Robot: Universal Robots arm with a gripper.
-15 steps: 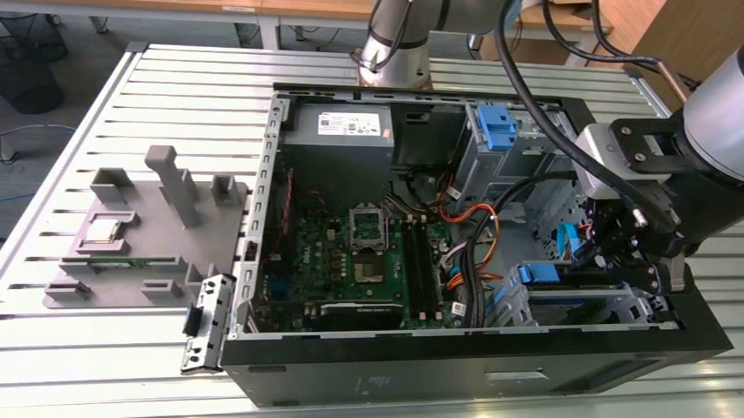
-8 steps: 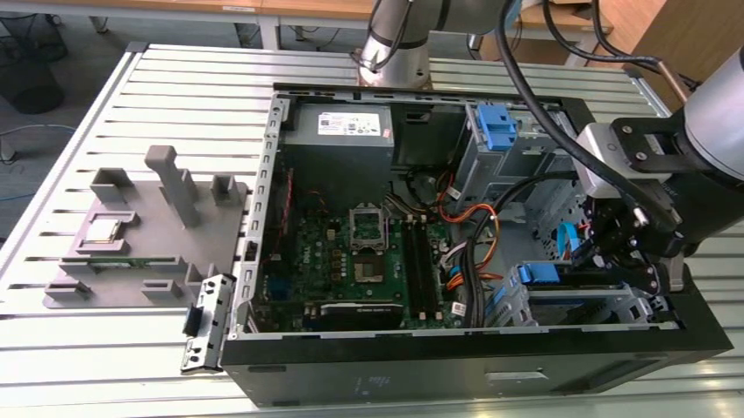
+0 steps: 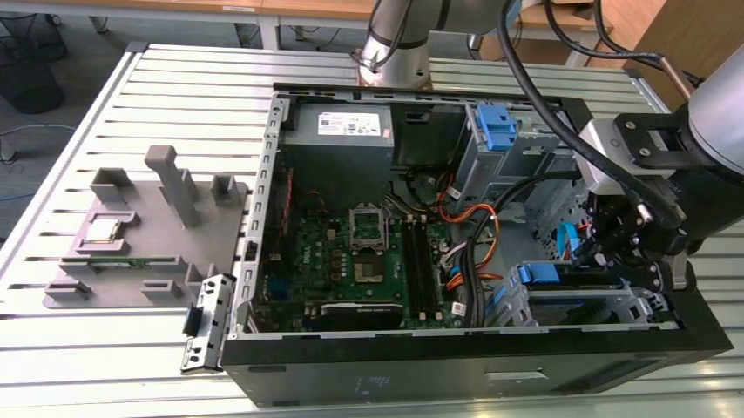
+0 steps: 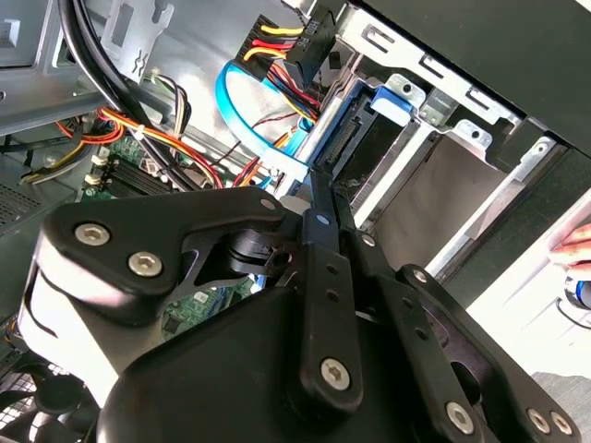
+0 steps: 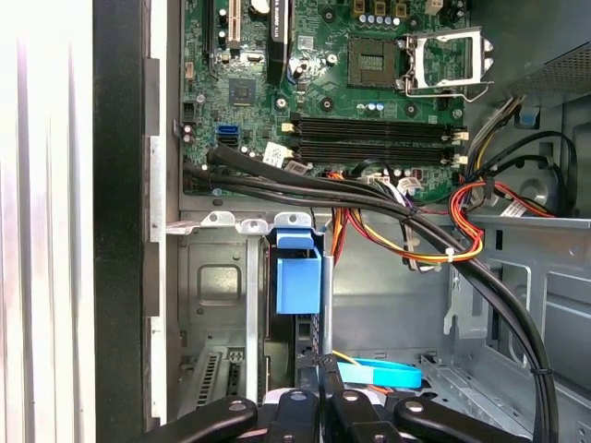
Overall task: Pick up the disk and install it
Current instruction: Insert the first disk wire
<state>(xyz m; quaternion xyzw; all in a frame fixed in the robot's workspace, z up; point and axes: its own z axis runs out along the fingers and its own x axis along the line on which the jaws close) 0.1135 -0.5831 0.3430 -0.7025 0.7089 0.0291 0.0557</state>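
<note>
The disk (image 5: 295, 340) stands on edge in a slot of the metal drive cage (image 5: 217, 286) inside the open computer case (image 3: 465, 366); its blue carrier tab (image 5: 298, 269) sticks out at the slot's end. In the exterior view the blue carrier (image 3: 542, 274) sits in the cage at the case's front right corner. My gripper (image 5: 319, 371) hangs just over the disk's exposed edge, fingers drawn together with nothing between them. In the second wrist view the gripper (image 4: 317, 183) ends beside the disk's blue rail (image 4: 343, 125). Whether the tips touch the disk is unclear.
A blue flat cable (image 5: 380, 374) and bundles of black and orange wires (image 5: 434, 231) run close to the gripper. The motherboard (image 3: 348, 252), a grey power-supply box (image 3: 343, 126) and a second blue latch (image 3: 497, 126) are in the case. A grey fixture (image 3: 139, 226) stands on the slatted table. A hand (image 4: 577, 245) shows outside the case.
</note>
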